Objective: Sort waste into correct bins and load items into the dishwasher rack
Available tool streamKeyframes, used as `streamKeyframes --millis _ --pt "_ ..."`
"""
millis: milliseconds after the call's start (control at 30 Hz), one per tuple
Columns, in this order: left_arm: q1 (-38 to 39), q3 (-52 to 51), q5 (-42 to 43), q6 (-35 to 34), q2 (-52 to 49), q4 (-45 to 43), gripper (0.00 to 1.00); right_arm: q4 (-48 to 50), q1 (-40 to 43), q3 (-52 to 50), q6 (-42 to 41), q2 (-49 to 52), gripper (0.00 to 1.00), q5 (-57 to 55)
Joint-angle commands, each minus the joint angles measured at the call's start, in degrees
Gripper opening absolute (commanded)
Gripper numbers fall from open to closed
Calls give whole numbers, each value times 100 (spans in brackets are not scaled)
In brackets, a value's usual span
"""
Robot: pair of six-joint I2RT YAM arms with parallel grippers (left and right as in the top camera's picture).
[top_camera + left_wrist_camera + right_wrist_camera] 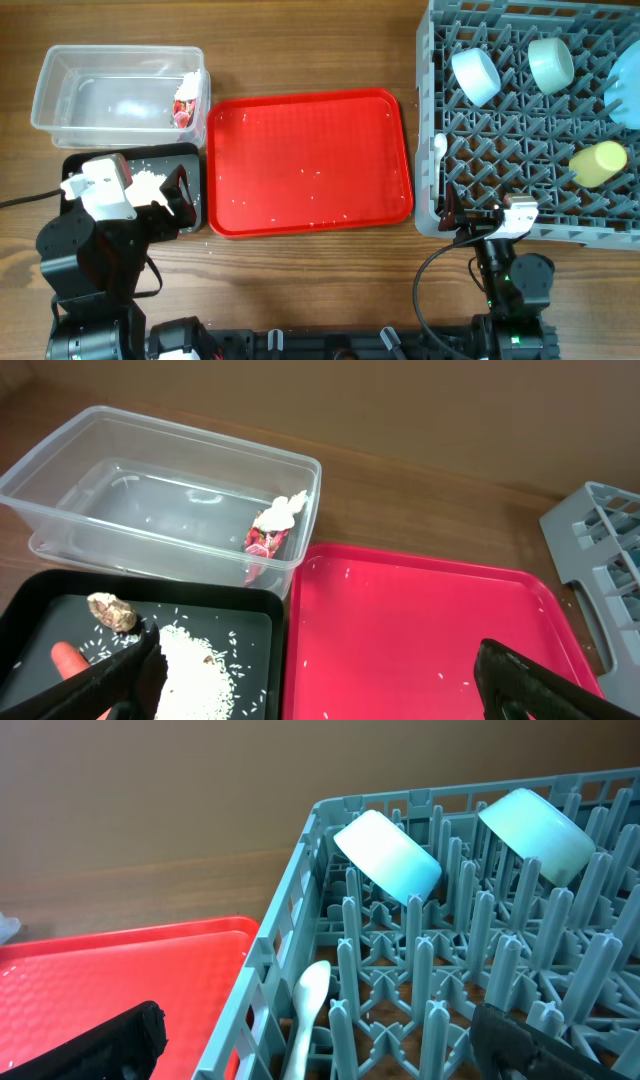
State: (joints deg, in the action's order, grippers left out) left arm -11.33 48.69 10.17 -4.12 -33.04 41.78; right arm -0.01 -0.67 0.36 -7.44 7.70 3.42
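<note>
Two bowls are held tilted among the pegs of the dishwasher rack, the spoon lodged at its wall. Light, stiff and slick, it is judged best pinched at the handle, which is cut off below. The left gripper and right gripper are spread wide, empty. The wrapper lies in the clear tub; the carrot in the black tray is half hidden.

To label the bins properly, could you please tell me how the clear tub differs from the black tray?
The clear tub is see-through; the black tray is opaque. The tub has tall walls, while the tray is shallow. The tub holds a crinkled wrapper; the tray holds rice, a carrot and a food lump. Both are rectangular and sit left of the red tray.
</note>
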Motion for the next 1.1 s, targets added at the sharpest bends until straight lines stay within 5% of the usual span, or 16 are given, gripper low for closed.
streamKeyframes --millis 0,1067 --pt "-37 -37 48 70 4 -15 100 17 -22 -7 -61 -164 100 92" --pt "-37 -37 46 70 4 -15 100 20 -22 -7 -61 -750 100 92"
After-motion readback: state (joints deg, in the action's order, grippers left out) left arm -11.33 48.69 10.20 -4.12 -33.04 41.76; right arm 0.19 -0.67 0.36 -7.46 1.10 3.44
